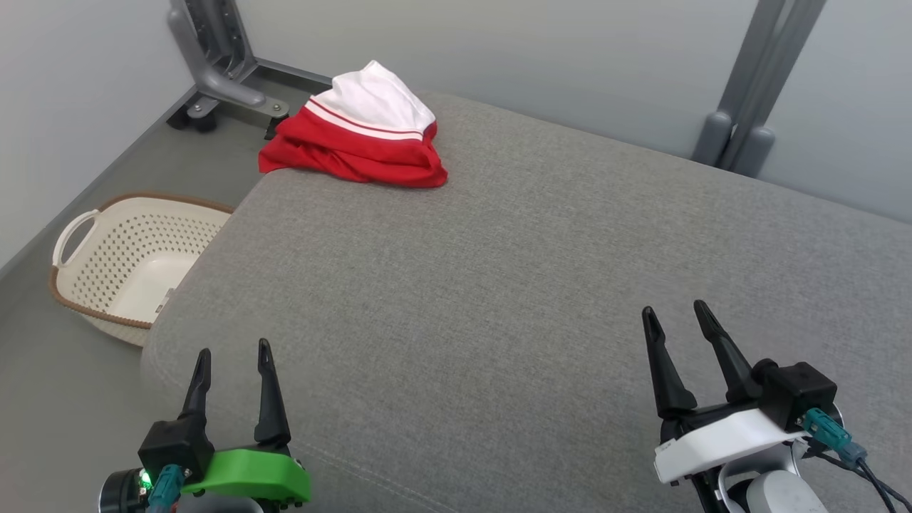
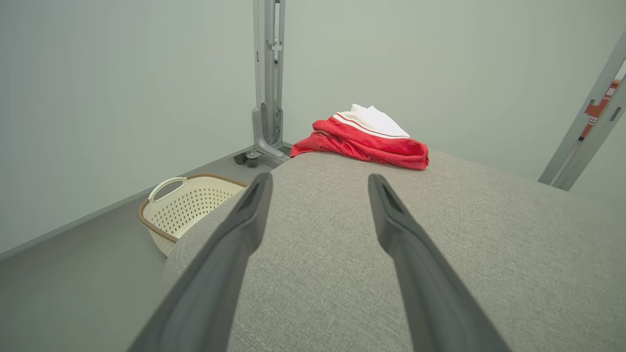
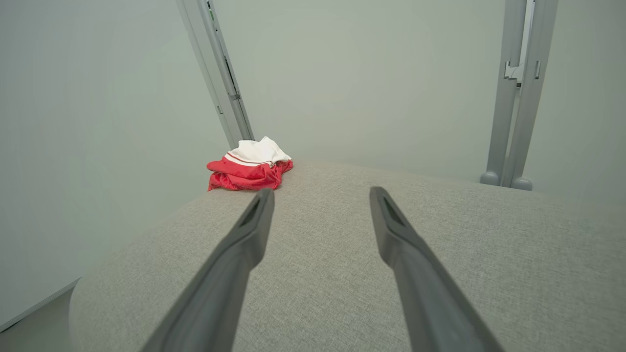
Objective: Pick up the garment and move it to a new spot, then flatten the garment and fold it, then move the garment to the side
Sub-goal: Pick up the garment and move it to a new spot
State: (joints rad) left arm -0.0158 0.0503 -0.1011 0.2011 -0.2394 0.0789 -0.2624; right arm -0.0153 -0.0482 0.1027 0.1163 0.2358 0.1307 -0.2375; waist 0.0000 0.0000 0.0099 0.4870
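Our left tool (image 1: pixel 235 347) is waiting open and empty above the near left corner of the grey cushion (image 1: pixel 499 285), its two dark fingers spread and pointing toward twelve o'clock. Our right tool (image 1: pixel 674 307) is doing the same over the near right part, jaws wide and gripping nothing. We judge that both are being kept wide so that either can pinch cloth as soon as it arrives.

From the left tool we are seeing the garment (image 1: pixel 363 135) at about one o'clock, and from the right tool at about ten o'clock, well apart from both. It is lying crumpled on the far left corner of the cushion, white part on top of the red, with a red edge hanging slightly over the rim.

That bunched heap at a corner is, we think, why the first step is calling for a lift to a new spot. The broad bare middle of the cushion is offering the room that flattening and folding are going to need.

At ten o'clock of the left tool a cream perforated basket (image 1: pixel 107 271) is sitting on the floor (image 1: pixel 43 399) just beside the cushion. A careless tug toward that edge could be sending the garment off the cushion.
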